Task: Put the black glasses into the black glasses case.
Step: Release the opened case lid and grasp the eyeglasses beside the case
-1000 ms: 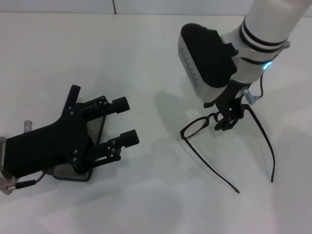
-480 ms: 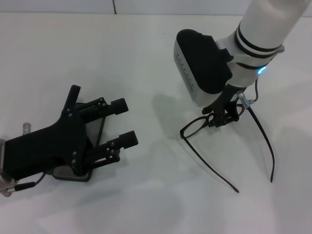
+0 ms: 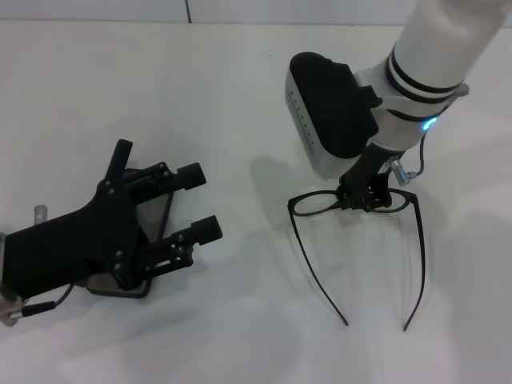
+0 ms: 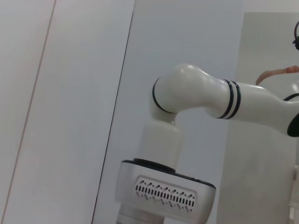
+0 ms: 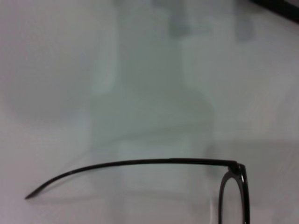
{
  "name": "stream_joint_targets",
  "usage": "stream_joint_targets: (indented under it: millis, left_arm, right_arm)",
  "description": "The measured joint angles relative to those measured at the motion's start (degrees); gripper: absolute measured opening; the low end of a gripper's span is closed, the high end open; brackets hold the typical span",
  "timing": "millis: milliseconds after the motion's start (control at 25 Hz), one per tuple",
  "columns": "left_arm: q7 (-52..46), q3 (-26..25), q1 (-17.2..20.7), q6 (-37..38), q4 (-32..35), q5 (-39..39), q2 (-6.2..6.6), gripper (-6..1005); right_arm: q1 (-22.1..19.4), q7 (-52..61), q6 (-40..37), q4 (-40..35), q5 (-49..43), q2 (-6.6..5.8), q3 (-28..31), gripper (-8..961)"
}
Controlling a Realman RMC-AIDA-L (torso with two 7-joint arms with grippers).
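Your right gripper (image 3: 365, 197) has its jaws closed on the bridge of the thin black wire-framed glasses (image 3: 352, 202), temples splayed over the white desk (image 3: 240, 96); they look light, springy and fragile, so stay at the bridge.

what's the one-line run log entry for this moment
right gripper: shut on thin black wire glasses | left gripper: open, over black glasses case

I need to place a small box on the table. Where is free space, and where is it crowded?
Free: the table between the left gripper and the black glasses. Crowded: under the left gripper, over the black glasses case, and around the right gripper.
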Motion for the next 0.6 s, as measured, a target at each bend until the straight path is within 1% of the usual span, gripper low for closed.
stream_joint_targets:
  millis: [40,160,280,360,440,560,600]
  left_arm:
    - [0.0,0.0,0.0,0.0,0.0,0.0,-0.02,692]
    - [0.1,0.0,0.0,0.0,0.0,0.0,-0.22,692]
    - [0.1,0.0,-0.2,0.1,-0.1,0.2,-0.38,692]
    - [0.1,0.1,-0.5,0.2,-0.1,0.3,-0.58,693]
    - [0.1,0.3,-1.0,0.3,-0.1,0.3,-0.85,689]
    - [0.2,0.5,-1.9,0.5,-0.2,0.3,-1.20,677]
    - [0.1,0.6,-2.2,0.5,-0.2,0.1,-1.29,673]
  right_arm:
    - [-0.7,0.5,-0.4,-0.9,-0.3,0.00,0.1,139]
    - [-2.8,2.0,-1.2,-4.3,-2.1,0.00,0.4,117]
    - [-6.4,4.1,-2.8,-11.0,-5.1,-0.11,1.2,95]
    - [-10.4,5.0,-4.8,-16.9,-7.7,-0.19,4.4,90]
    - [-14.1,5.0,-6.7,-22.3,-8.9,-0.19,8.9,85]
    - [-19.9,4.3,-8.6,-29.5,-6.8,-0.30,16.4,78]
    - [-22.3,3.4,-9.1,-31.8,-4.3,-0.37,19.7,75]
